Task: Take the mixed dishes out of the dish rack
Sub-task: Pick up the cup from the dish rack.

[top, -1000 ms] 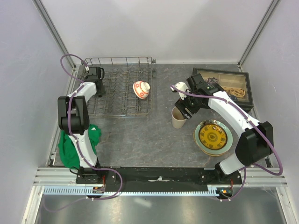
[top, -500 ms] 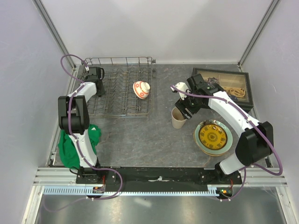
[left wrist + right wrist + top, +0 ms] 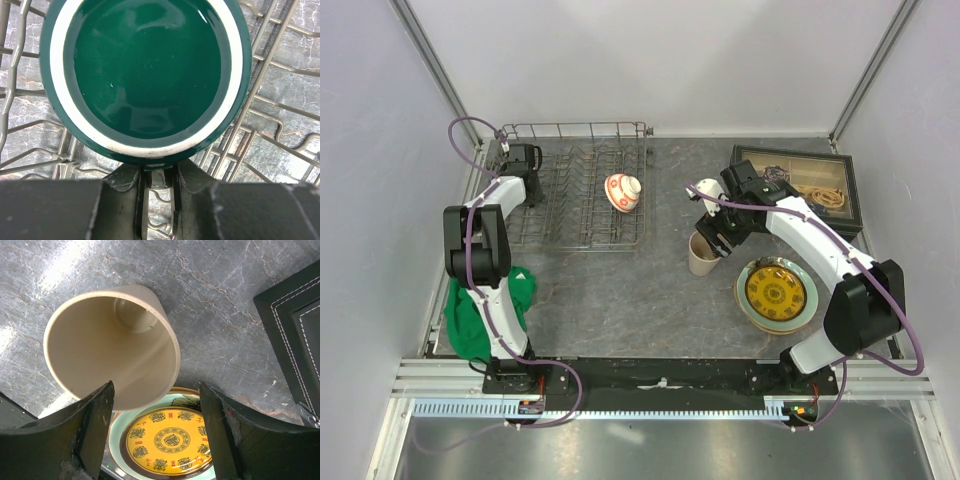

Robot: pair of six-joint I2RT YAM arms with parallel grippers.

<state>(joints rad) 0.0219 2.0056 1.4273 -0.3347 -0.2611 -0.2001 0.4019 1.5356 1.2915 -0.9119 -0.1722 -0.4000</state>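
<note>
1. Left gripper (image 3: 158, 172) is over the dish rack's (image 3: 570, 200) left end. Its jaws stand a narrow slit apart at the dark green mug's (image 3: 147, 70) near rim, and I cannot tell if they grip it.
2. Rack wires surround the mug.
3. Right of the rack, the right gripper (image 3: 155, 390) is wide open, straddling the beige cup (image 3: 100, 335) and holding nothing.
4. Small red-and-white bowl (image 3: 623, 192) lies in the rack's right part.
5. Yellow-gold patterned dish (image 3: 775, 292) sits on the pale green plate (image 3: 741, 297), right of the cup.

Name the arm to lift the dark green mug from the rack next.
Left. The left end effector sits at the rim of the dark green mug in the dish rack; the right end effector hangs over the beige cup outside it.
</note>
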